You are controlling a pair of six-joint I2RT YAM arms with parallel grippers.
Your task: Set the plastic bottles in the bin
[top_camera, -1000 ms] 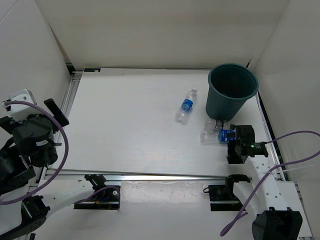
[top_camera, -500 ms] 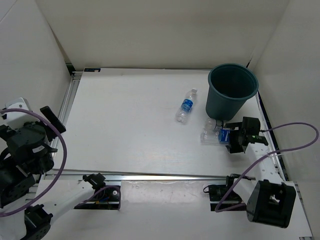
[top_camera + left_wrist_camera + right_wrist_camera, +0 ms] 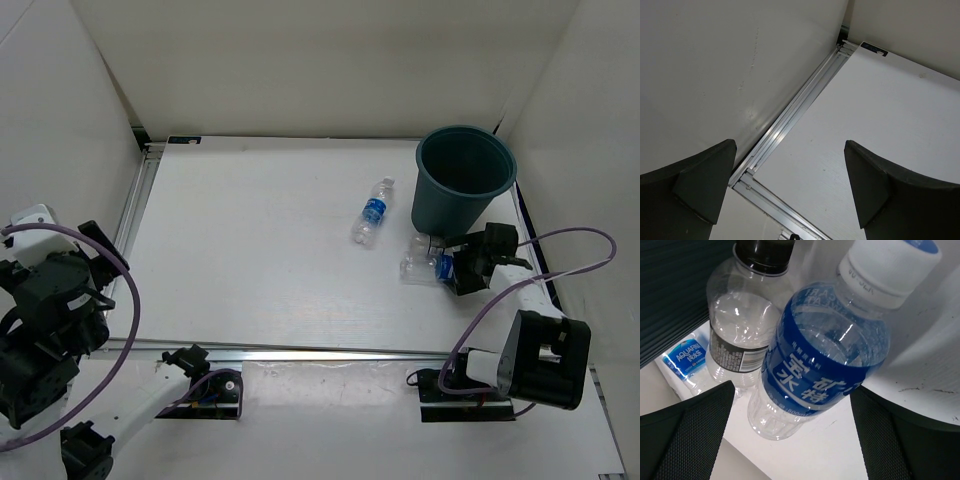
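The dark teal bin point(image 3: 465, 185) stands upright at the back right; its ribbed wall point(image 3: 670, 290) fills the top left of the right wrist view. One plastic bottle with a blue label point(image 3: 373, 211) lies alone left of the bin. More bottles point(image 3: 422, 262) lie bunched at the bin's foot. My right gripper point(image 3: 462, 268) is open right at that bunch. A blue-labelled, white-capped bottle point(image 3: 825, 360) lies between its fingers point(image 3: 685, 440), not squeezed. Beside it lies a black-capped bottle point(image 3: 740, 325). My left gripper point(image 3: 790, 145) is open and empty, far left point(image 3: 95, 255).
White walls close in the table on three sides. An aluminium rail point(image 3: 790, 110) runs along the left edge below the left gripper, and another rail point(image 3: 320, 350) along the near edge. The right arm's purple cable point(image 3: 560, 245) loops beside the bin.
My right gripper has moved away from the near edge toward the bin, closing in on the bunched bottles. The left arm has sunk lower at the far left. The bottles have not moved.
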